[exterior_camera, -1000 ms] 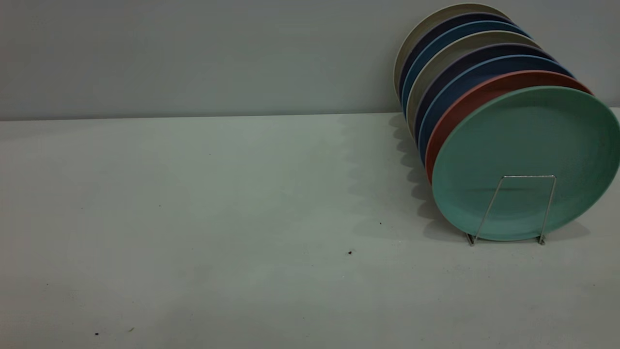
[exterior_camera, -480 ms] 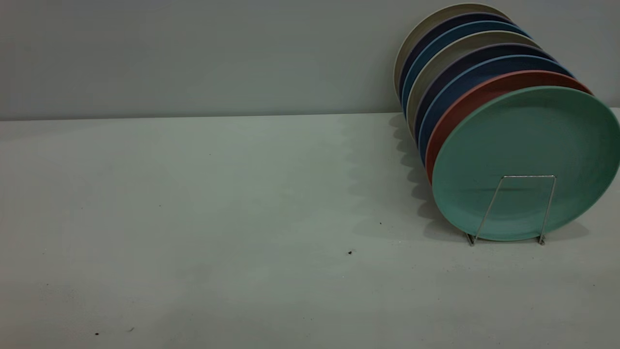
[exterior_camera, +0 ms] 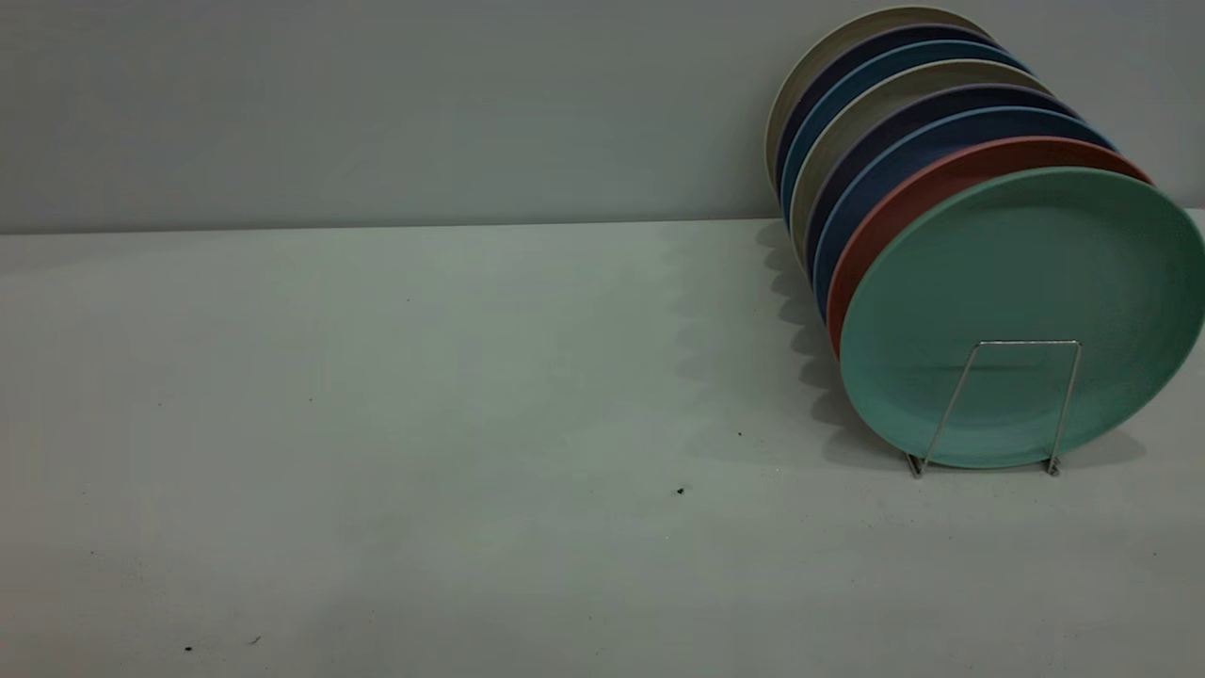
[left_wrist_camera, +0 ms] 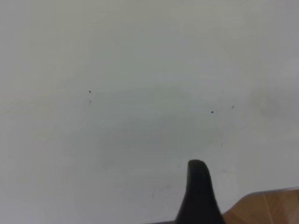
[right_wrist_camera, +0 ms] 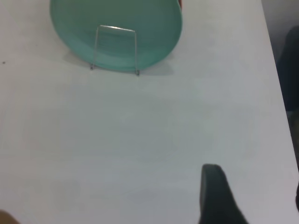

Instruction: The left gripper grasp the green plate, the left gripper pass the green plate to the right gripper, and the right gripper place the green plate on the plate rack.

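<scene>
The green plate [exterior_camera: 1021, 282] stands upright at the front of a row of plates in the plate rack [exterior_camera: 1026, 343], at the table's right side. The rack's front wire loop crosses the plate's lower face. The right wrist view shows the same plate [right_wrist_camera: 154, 28] and rack loop [right_wrist_camera: 116, 28] some way off from my right gripper [right_wrist_camera: 212, 191], of which only a black tip shows over bare table. My left gripper [left_wrist_camera: 198, 186] shows only as a black tip over bare table. Neither gripper appears in the exterior view, and neither touches the plate.
Behind the green plate stand a salmon plate [exterior_camera: 904, 193], blue plates [exterior_camera: 880, 160] and beige plates [exterior_camera: 847, 42]. The white table [exterior_camera: 471, 424] spreads to the left. Its edge shows in the right wrist view [right_wrist_camera: 275, 70], and wooden floor [left_wrist_camera: 266, 207] shows in the left wrist view.
</scene>
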You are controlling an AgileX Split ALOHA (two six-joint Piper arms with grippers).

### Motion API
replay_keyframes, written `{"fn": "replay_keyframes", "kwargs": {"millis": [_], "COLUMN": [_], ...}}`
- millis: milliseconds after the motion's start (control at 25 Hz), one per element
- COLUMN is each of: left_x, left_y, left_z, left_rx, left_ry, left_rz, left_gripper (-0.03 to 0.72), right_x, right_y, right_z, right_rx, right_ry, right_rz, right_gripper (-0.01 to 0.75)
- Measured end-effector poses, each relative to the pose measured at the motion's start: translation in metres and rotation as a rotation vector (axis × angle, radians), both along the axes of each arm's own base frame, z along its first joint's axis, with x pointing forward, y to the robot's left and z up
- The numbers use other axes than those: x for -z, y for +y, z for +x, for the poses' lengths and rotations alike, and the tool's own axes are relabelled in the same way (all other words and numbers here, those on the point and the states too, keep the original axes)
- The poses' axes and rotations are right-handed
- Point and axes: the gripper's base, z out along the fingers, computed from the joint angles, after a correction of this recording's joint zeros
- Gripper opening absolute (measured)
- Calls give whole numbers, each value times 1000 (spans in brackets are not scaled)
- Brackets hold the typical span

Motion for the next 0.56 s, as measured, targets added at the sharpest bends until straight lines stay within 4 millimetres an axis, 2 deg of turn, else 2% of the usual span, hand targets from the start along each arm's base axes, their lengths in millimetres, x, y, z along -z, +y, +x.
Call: {"fn": "replay_keyframes", "kwargs": {"millis": [160,560], "left_x": [0,0], "left_y": [0,0], "left_z": [0,0], "left_rx": [0,0], "left_ry": [0,0], "left_rz": [0,0], "left_gripper": [582,582], "right_x": [0,0], "right_y": [3,3], "right_z": [0,0], "right_rx": [3,4], "right_ry": [-2,-2], "right_rz": [59,64], "right_gripper": [419,419]}}
